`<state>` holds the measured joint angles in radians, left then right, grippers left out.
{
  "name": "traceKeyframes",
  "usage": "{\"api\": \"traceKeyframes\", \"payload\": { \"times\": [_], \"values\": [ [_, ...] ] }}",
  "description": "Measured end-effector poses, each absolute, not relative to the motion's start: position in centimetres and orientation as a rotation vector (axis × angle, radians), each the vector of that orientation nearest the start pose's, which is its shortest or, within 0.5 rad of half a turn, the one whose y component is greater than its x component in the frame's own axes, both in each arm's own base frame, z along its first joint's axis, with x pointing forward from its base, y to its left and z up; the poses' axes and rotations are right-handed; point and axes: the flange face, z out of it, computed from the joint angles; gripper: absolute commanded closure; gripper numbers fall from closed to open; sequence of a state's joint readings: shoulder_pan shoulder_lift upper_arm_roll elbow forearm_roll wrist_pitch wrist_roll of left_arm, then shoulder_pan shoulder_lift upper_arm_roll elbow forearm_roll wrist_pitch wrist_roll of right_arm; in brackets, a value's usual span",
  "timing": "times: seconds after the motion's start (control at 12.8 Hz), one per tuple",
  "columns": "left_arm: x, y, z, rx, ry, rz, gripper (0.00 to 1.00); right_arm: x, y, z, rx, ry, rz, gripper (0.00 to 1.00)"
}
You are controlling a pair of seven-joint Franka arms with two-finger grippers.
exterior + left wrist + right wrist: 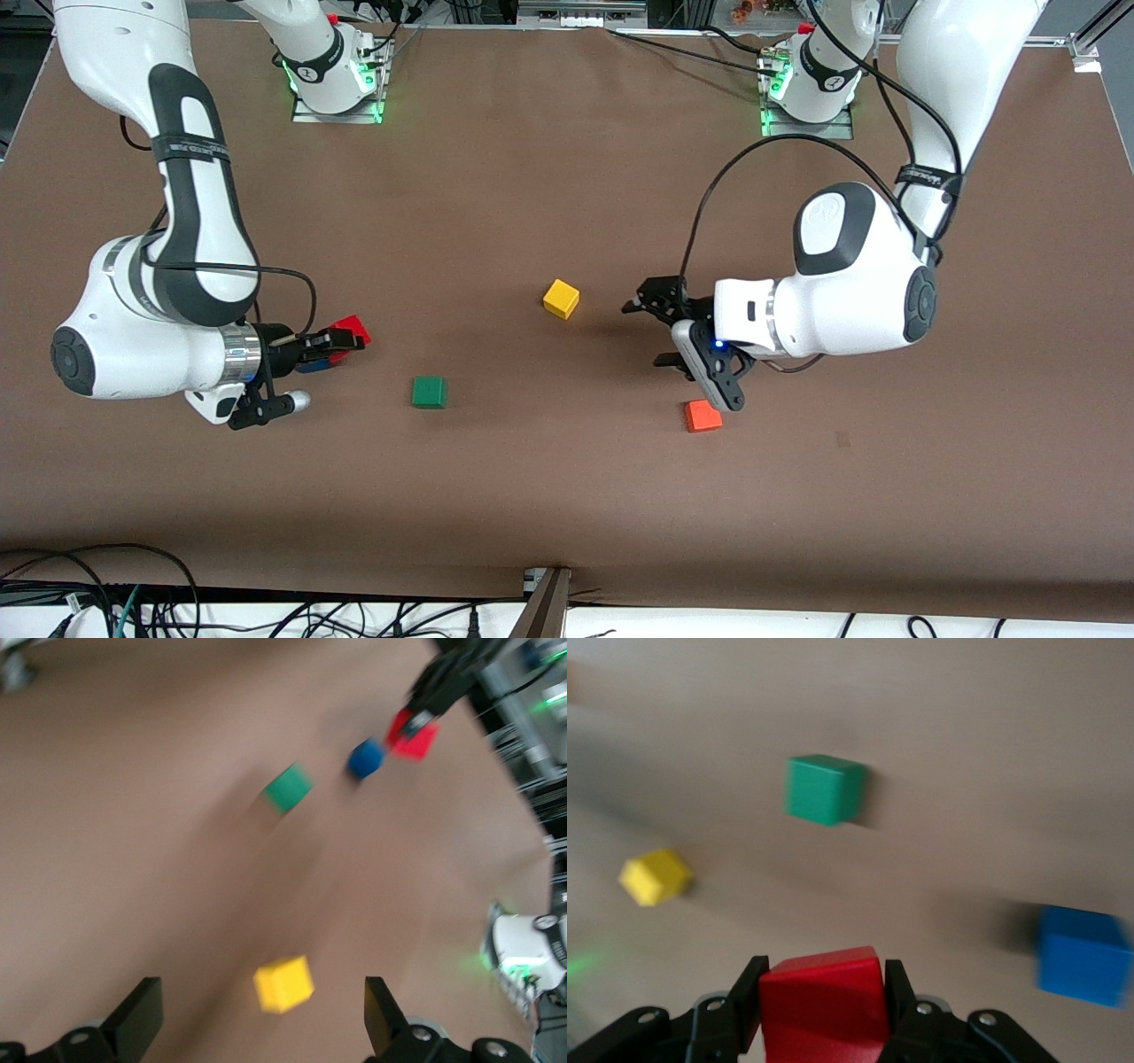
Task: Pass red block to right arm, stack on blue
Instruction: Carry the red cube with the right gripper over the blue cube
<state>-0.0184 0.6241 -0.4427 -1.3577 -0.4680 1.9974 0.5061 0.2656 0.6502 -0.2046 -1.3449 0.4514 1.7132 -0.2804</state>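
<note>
My right gripper (344, 338) is shut on the red block (352, 329), which fills the space between its fingers (749, 988) as a deep-red cube (824, 997). It hangs well above the table at the right arm's end. The blue cube (1083, 955) rests on the table below it, partly hidden under the gripper (312, 363). The left wrist view shows the blue cube (365, 758) and the red block (413, 737) side by side, apart. My left gripper (660, 330) is open and holds nothing, hovering close to the yellow cube (283, 983).
A yellow cube (561, 299) lies mid-table. A green cube (429, 392) sits nearer the front camera, between the yellow cube and the right gripper. An orange cube (702, 415) lies under the left wrist's camera. Cables run along the table's front edge.
</note>
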Motion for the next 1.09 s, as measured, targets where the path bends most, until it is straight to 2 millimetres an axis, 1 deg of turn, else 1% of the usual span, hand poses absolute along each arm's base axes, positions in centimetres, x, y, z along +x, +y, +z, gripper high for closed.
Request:
{"api": "traceKeyframes", "payload": {
  "times": [0.16, 0.23, 0.31, 0.39, 0.55, 0.62, 0.7, 0.78, 0.86, 0.94, 1.09],
  "values": [
    [67.4, -24.9, 39.1, 2.459, -0.799, -0.016, 0.0, 68.8, 10.6, 32.4, -2.891, -0.39, 0.292, 1.0],
    [67.5, -23.1, 39.1, 2.528, -0.797, -0.062, 0.0, 68.4, 10.5, 31.7, -2.936, -0.412, 0.265, 1.0],
    [67.6, -20.9, 39.8, 2.598, -0.796, -0.1, 0.0, 67.8, 10.4, 31.0, -2.974, -0.43, 0.227, 1.0],
    [67.6, -18.6, 40.9, 2.658, -0.794, -0.131, 0.0, 67.1, 10.1, 30.4, -3.003, -0.441, 0.186, 1.0],
    [67.3, -13.5, 44.0, 2.781, -0.775, -0.169, 0.0, 65.4, 9.0, 29.6, -3.044, -0.453, 0.113, 1.0],
    [67.1, -11.2, 45.6, 2.846, -0.747, -0.171, 0.0, 64.6, 8.6, 29.5, -3.058, -0.46, 0.085, 1.0],
    [66.8, -9.4, 47.1, 2.905, -0.721, -0.166, 0.0, 63.9, 8.2, 29.5, -3.066, -0.464, 0.059, 1.0],
    [66.6, -8.3, 48.3, 2.955, -0.7, -0.162, 0.0, 63.3, 8.0, 29.7, -3.07, -0.462, 0.027, 1.0],
    [66.3, -7.7, 49.2, 2.997, -0.67, -0.157, 0.0, 62.8, 7.7, 29.7, -3.073, -0.458, -0.015, 1.0],
    [66.0, -7.5, 50.0, 3.034, -0.629, -0.163, 0.0, 62.3, 7.5, 29.6, -3.078, -0.452, -0.067, 1.0],
    [65.0, -7.3, 51.6, 3.085, -0.572, -0.193, 0.0, 61.2, 6.9, 28.6, -3.087, -0.442, -0.152, 1.0]
  ]
}}
